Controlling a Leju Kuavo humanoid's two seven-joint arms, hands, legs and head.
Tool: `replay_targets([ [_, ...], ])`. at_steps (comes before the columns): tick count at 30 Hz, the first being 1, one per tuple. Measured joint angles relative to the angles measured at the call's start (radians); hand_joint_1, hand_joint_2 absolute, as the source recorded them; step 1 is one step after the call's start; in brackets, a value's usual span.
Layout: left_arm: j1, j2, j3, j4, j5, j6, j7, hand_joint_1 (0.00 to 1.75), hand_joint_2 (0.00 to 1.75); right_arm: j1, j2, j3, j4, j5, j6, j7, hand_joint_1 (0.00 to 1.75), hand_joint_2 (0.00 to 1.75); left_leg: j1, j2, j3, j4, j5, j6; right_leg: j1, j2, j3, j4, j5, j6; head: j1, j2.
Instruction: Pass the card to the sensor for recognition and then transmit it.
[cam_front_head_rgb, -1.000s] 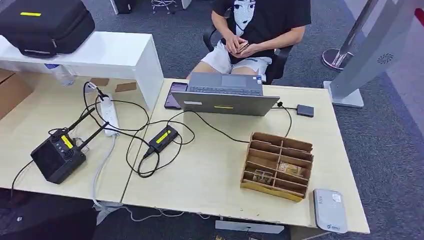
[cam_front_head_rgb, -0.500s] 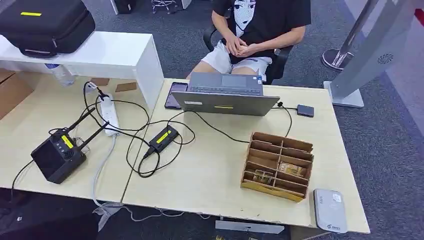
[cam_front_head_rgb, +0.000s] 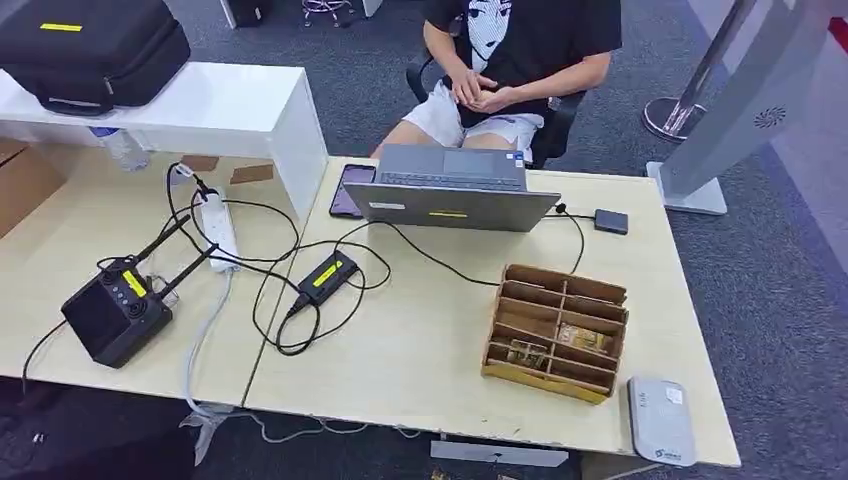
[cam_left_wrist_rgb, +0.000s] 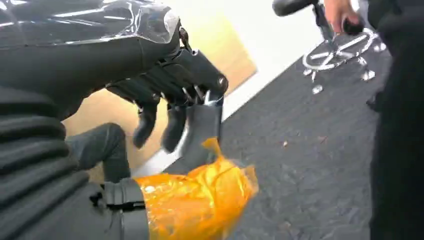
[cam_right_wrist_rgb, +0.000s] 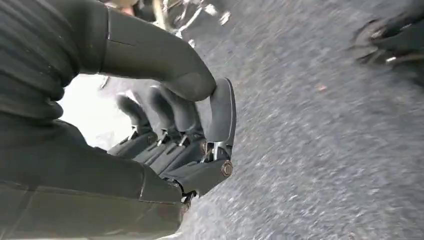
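A: The left hand (cam_left_wrist_rgb: 170, 100) hangs beside the table edge with its fingers loosely curled and apart, and nothing lies in them. An orange plastic wrap (cam_left_wrist_rgb: 200, 195) sits on the thumb side. The right hand (cam_right_wrist_rgb: 185, 135) is over dark carpet (cam_right_wrist_rgb: 325, 150), fingers bent inward, thumb laid across them, and it holds nothing either.

B: So where is the card?

A: I can't pick out one for certain. The wooden slotted box (cam_front_head_rgb: 556, 331) near the right front of the table (cam_front_head_rgb: 420, 340) has something lying in its lower slots, which may be cards, but they are too small to tell. The grey flat reader (cam_front_head_rgb: 660, 420) lies at the table's front right corner, just beside the box, with nothing on top of it.

B: How far along is the job, then?

A: It reads two ways. Both hands low and bare with the reader bare fits a card yet to be fetched from the box, and equally a card already scanned and handed over. The seated person (cam_front_head_rgb: 520, 60) behind the laptop (cam_front_head_rgb: 450, 190) has their hands clasped in their lap; whether they hold anything, I can't tell.
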Motion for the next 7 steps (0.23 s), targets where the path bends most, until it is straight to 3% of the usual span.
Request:
replay_targets([
  [1,0.0,0.0,0.0,0.001,0.0,0.0,-0.011,1.59,1.75,0.0,-0.002,0.008,0.0,0.0,0.0,0.001,1.75,1.75,0.0,0.001,0.0,0.0,-0.001,0.001,0.0,0.0,0.0,0.0,0.0,0.0,-0.001,0.0],
  [3,-0.001,0.0,0.0,0.002,0.004,0.0,-0.046,0.99,1.75,0.002,-0.002,0.017,0.0,-0.005,-0.001,0.0,1.75,1.75,0.0,0.002,0.001,0.0,-0.001,0.001,0.0,0.002,0.0,0.0,0.0,0.0,-0.001,0.0],
  [4,-0.001,0.002,0.0,0.002,0.008,0.0,-0.067,0.31,1.75,0.004,-0.002,0.019,0.0,-0.007,-0.002,-0.004,1.75,1.75,0.0,0.002,0.001,0.0,-0.001,0.001,0.0,0.002,0.0,0.0,0.0,0.0,0.0,0.0],
  [5,-0.002,0.002,0.0,0.002,0.009,0.0,-0.084,0.0,1.75,0.005,-0.002,0.021,0.0,-0.01,-0.008,-0.008,0.09,1.75,0.0,0.002,0.001,0.0,-0.001,0.001,0.0,0.001,0.0,0.0,0.0,0.0,-0.001,0.0],
  [7,-0.003,0.003,0.0,0.002,0.004,0.0,-0.095,0.0,1.75,0.005,0.003,0.024,0.0,-0.023,-0.029,-0.019,0.0,1.75,0.0,0.002,0.001,0.0,-0.001,0.001,0.0,0.001,0.0,0.0,0.0,0.0,-0.001,0.0],
])
